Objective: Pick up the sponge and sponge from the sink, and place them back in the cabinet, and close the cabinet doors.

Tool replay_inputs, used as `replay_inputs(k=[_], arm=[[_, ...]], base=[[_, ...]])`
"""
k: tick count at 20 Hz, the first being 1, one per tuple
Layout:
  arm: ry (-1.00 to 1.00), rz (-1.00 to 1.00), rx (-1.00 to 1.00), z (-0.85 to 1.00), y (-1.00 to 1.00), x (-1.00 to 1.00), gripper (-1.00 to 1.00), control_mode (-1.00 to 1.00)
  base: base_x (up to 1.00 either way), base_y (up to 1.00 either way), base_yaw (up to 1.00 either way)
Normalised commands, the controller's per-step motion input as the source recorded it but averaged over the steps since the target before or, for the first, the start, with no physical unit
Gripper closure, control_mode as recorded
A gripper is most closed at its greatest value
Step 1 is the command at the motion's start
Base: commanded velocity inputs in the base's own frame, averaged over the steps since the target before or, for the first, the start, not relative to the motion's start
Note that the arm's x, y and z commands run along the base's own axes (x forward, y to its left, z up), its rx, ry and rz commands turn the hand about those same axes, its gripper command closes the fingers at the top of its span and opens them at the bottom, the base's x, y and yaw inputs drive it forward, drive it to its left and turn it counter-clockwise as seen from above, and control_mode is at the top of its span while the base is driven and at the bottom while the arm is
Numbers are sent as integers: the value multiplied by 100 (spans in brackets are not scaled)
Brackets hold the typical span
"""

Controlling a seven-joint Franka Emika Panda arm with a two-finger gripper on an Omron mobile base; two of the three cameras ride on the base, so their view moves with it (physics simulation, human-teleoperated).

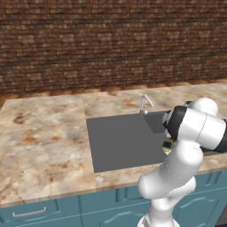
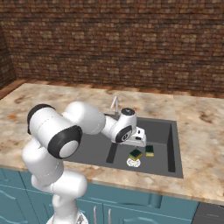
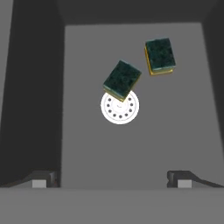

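Two sponges lie green face up on the floor of the dark grey sink (image 2: 173, 148). One sponge (image 3: 122, 80) (image 2: 135, 154) overlaps the edge of the round white drain (image 3: 120, 108). The other sponge (image 3: 159, 55) (image 2: 149, 150) sits a little beyond it, apart from the first. My gripper (image 3: 111, 180) (image 2: 141, 139) hangs open above the basin, some way over the sponges, holding nothing. In the left base view the arm covers most of that end of the sink, and one sponge (image 1: 167, 146) peeks out beside the forearm.
A small silver faucet (image 1: 144, 104) stands at the sink's back rim. Tan marble counter (image 1: 44, 137) surrounds the basin, with a brick wall behind. Low teal drawers and doors (image 1: 31, 213) run under the counter front.
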Motion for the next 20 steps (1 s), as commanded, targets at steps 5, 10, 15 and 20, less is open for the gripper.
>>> replay_inputs(k=[5,10,15,20], arm=[[0,0,0,-14,-1,14,-100,-100],[0,0,0,-13,0,16,-100,-100],[0,-1,0,-16,0,14,-100,-100],[0,-2,0,-15,-1,15,-100,-100]], base=[[0,0,0],[0,0,0],[0,0,0],[0,0,0]])
